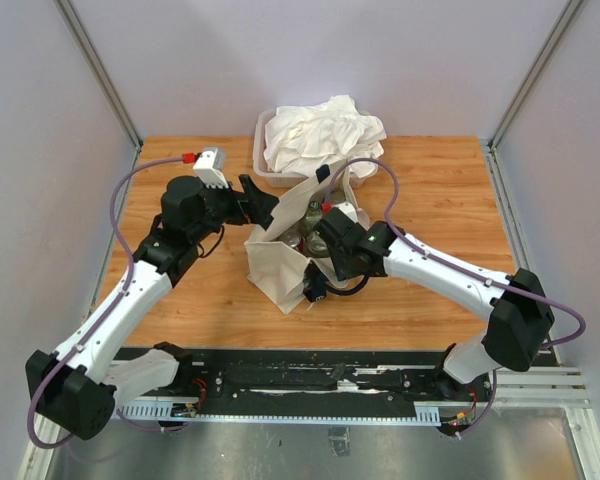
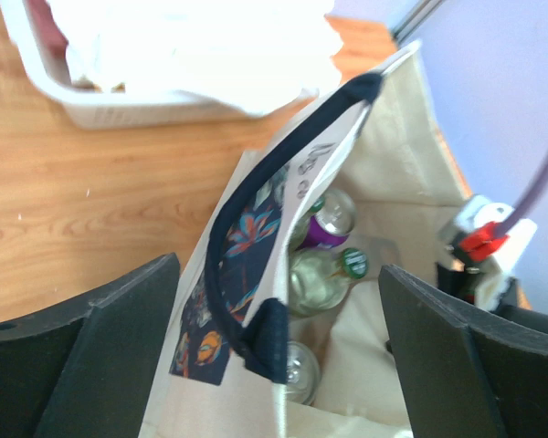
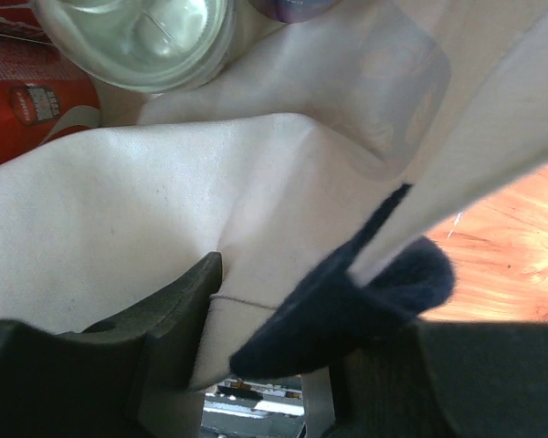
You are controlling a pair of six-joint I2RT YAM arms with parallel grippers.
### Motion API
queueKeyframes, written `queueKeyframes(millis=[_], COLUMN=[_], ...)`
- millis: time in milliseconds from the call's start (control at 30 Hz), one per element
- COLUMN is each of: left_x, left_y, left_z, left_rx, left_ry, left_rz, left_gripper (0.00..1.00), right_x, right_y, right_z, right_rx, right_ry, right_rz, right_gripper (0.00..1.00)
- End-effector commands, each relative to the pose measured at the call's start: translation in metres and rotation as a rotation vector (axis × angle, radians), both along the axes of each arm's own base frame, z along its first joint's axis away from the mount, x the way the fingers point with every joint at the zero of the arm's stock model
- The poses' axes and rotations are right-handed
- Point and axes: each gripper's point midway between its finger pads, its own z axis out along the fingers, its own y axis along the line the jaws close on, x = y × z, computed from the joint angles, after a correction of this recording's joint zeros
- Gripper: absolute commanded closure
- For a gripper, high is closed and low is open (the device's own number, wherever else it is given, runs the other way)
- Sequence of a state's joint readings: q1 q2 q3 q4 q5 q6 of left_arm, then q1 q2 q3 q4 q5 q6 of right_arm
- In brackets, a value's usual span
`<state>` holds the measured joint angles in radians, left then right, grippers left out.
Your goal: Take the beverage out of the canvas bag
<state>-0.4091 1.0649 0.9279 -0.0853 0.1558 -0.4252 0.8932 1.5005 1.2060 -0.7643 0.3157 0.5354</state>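
The cream canvas bag (image 1: 278, 268) with navy handles stands open mid-table. In the left wrist view its printed side and navy handle (image 2: 256, 274) run between my open left gripper's (image 2: 279, 274) jaws, which hover clear of the rim. Inside lie a clear bottle with a green cap (image 2: 321, 278), a purple can (image 2: 327, 226) and a silver can top (image 2: 301, 370). My right gripper (image 3: 301, 310) is shut on the bag's near rim and navy strap (image 3: 347, 310). The clear bottle (image 3: 137, 36) and a red can (image 3: 27, 100) show beyond it.
A clear tub of white cloth (image 1: 320, 135) stands right behind the bag, touching it. The wooden table (image 1: 450, 190) is walled by grey panels on the left, right and back. A black rail runs along the near edge.
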Motion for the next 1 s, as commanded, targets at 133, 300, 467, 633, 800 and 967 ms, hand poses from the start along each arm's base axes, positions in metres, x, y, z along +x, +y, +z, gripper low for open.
queueKeyframes(millis=[133, 300, 467, 633, 800, 967], left_x=[-0.054, -0.086, -0.118, -0.140, -0.140, -0.132], left_y=[0.005, 0.014, -0.007, -0.040, -0.065, -0.063], left_z=[0.047, 0.035, 0.021, 0.002, -0.013, -0.029], left_rx=[-0.088, -0.108, -0.124, -0.071, -0.039, -0.053], left_ry=[-0.080, -0.030, 0.020, 0.052, 0.097, 0.159], left_rz=[-0.033, 0.009, -0.059, -0.082, -0.049, 0.035], left_gripper=[0.01, 0.03, 0.04, 0.01, 0.00, 0.04], right_x=[-0.011, -0.015, -0.019, -0.022, -0.024, -0.025], right_y=[0.010, 0.012, 0.016, 0.018, 0.016, 0.016], right_z=[0.013, 0.011, 0.012, 0.017, 0.021, 0.028], right_rx=[0.006, 0.007, 0.012, 0.033, 0.044, 0.076], right_ry=[0.007, 0.006, -0.006, -0.021, -0.030, -0.049], right_rz=[0.058, 0.064, 0.081, 0.086, 0.093, 0.109], right_gripper=[0.62, 0.62, 0.62, 0.61, 0.61, 0.61])
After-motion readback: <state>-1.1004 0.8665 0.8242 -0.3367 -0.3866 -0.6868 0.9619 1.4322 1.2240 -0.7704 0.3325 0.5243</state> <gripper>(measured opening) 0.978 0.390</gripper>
